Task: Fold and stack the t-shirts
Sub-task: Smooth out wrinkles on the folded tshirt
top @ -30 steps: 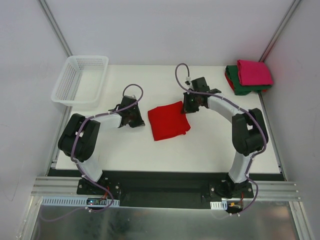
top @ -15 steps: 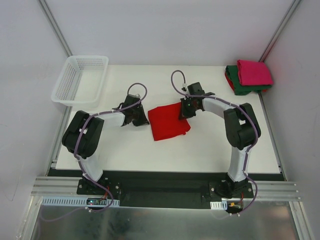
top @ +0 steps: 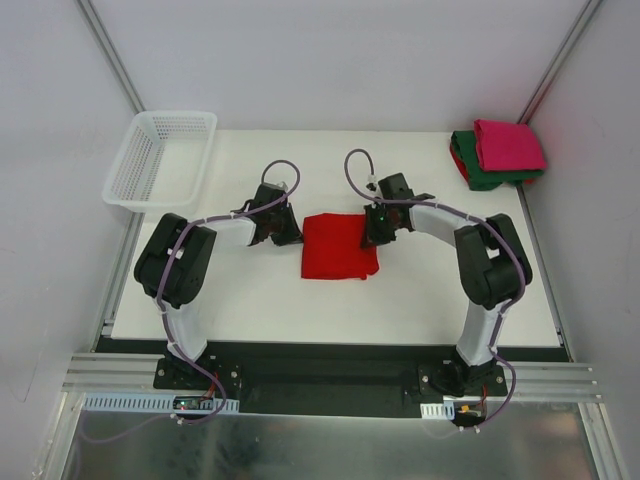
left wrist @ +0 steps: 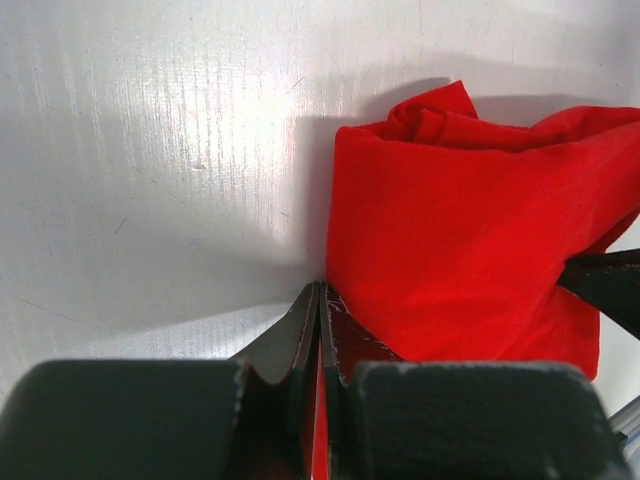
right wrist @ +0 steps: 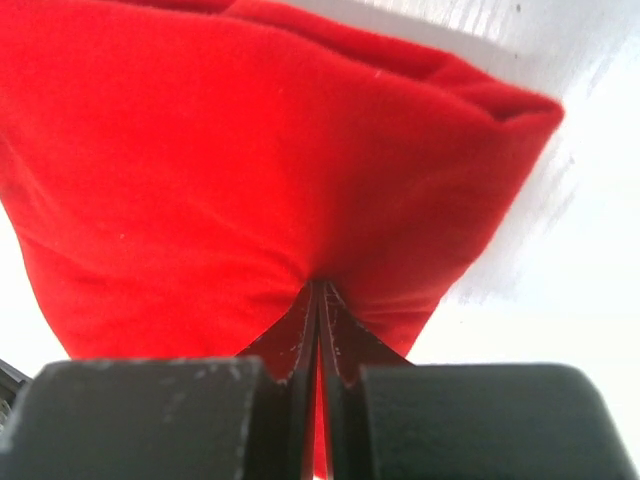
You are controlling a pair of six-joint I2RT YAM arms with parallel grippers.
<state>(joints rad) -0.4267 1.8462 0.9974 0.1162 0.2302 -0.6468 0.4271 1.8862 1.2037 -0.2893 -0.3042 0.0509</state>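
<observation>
You have the white table (top: pixel 250 300) running from the arm bases to the back wall. The mesh basket (top: pixel 172 114) sits at its far left corner, partly overhanging the edge.

The red t-shirt (top: pixel 338 248) lies near the middle of the table, folded to a rough square, flat and fairly even from above. In the left wrist view (left wrist: pixel 460 240) its far corner is bunched into a small crumpled fold, while the right wrist view (right wrist: pixel 250 170) shows smooth cloth with a rounded folded edge.

At the far right corner the pink t-shirt (top: pixel 508 143) rests folded on top of the green t-shirt (top: pixel 480 178) - close to the right wall and well apart from the red one.

Your left gripper (top: pixel 292 238) (left wrist: pixel 320 290) is at the red shirt's left edge, jaws pressed together with nothing between them. Your right gripper (top: pixel 372 238) (right wrist: pixel 318 285) is at the shirt's far right corner, shut the same way and pressing down on the cloth.

Bare white surface shows on every side of the red shirt - widest toward the left edge and toward the right-hand stack.
</observation>
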